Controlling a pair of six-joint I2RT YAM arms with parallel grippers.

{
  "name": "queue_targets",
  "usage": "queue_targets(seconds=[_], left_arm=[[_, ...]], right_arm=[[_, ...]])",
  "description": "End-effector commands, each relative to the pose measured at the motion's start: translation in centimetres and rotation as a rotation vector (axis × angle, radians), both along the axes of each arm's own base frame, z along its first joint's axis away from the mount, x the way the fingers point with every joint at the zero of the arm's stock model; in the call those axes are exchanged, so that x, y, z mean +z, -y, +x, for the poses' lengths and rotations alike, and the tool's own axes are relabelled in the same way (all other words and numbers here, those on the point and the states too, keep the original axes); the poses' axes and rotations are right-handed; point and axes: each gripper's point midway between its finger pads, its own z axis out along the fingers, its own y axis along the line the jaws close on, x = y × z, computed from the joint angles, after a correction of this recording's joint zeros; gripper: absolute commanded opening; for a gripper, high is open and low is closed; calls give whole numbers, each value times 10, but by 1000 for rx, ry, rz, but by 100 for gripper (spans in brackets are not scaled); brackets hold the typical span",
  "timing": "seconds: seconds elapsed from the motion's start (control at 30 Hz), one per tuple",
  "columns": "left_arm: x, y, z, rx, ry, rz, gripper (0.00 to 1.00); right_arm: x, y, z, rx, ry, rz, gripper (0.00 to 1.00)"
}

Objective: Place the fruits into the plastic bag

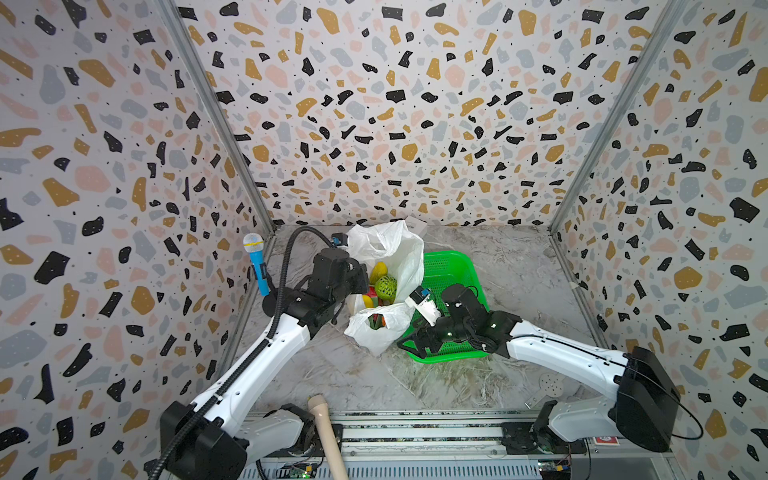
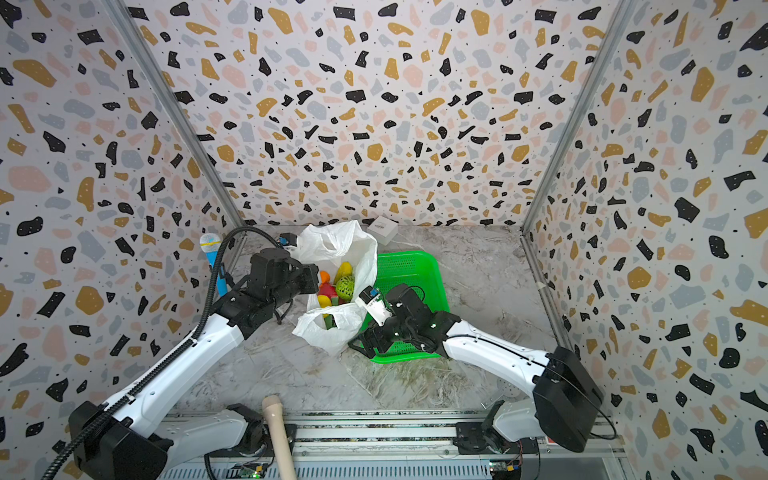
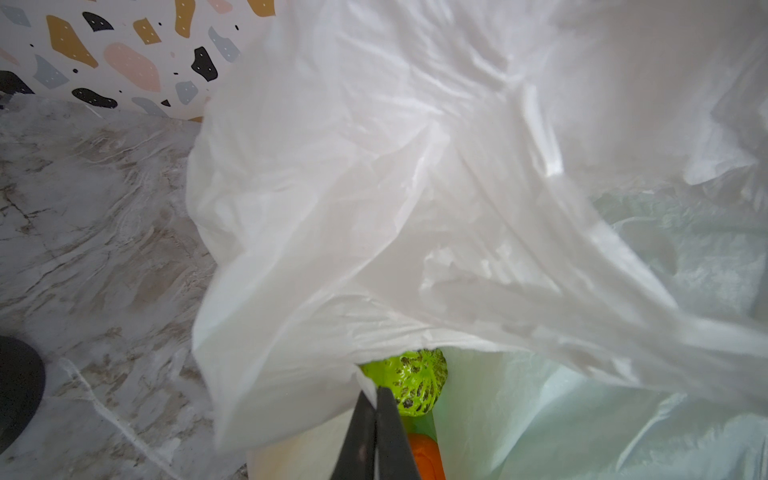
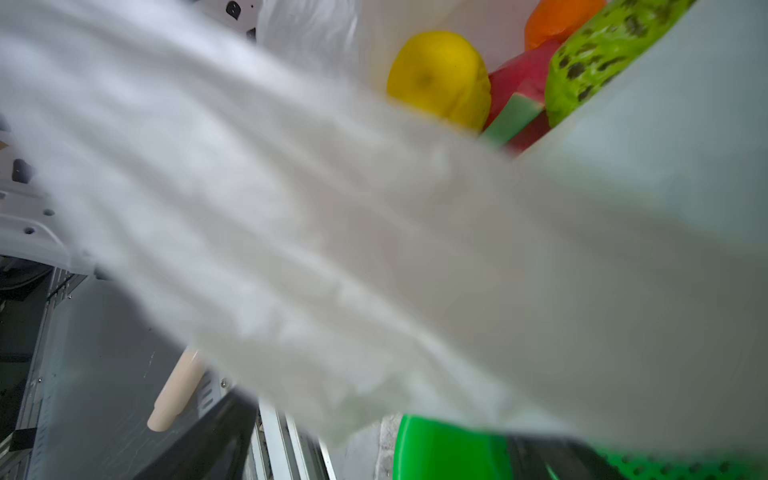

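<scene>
Plastic bag (image 1: pixel 386 245) rim: pinched in the left jaws, which are pressed together on the film; mouth held open.
Right jaws: spread wide beside the bag's near lobe; nothing seen gripped.
Fruits: lemon (image 4: pixel 438 79), red wedge (image 4: pixel 519 79), orange round (image 4: pixel 557 16) and green netted ball (image 1: pixel 385 287) seen inside the bag.
Green basket (image 1: pixel 451 266): no fruit seen in the visible part; some hidden by the right arm (image 1: pixel 561 353).
Tabletop (image 1: pixel 519 270): no loose fruit seen.
Progress: loading judged done or nearly so; gripping the bag's near lobe, then letting go of the bag, appears left.
</scene>
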Motion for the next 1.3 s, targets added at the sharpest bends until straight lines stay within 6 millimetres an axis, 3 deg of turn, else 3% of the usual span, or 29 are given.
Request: queue_targets(seconds=[0.0,0.13,0.27,0.37,0.47,0.6,0.83,0.97,1.03,1.1,1.27], left_arm=[[12,-3,1,5,44,-6,0],[12,-3,0,3,44,-8,0],[11,-3,-1,2,45,-7,0],[13,-3,-2,0,47,-8,0],[17,-5,-1,7,55,-4,0],[28,-10,0,28,65,19,0],[80,-27,8,92,136,41,0],[109,-30,16,110,191,57,0],[111,-27,21,103,196,60,0],[106,-23,27,94,189,59,0],[73,-13,35,66,154,38,0]], right_arm=[[46,-23,8,35,104,122,91],[48,-30,16,11,106,149,86],[55,-38,19,19,112,188,71],[60,-42,20,25,119,206,42],[65,-43,20,32,128,214,2],[93,-40,8,85,153,275,0],[173,-35,-25,265,198,426,0],[203,-33,-29,295,212,491,0],[213,-32,-25,284,223,524,0],[213,-31,-13,244,223,529,0],[170,-30,34,72,179,431,0]])
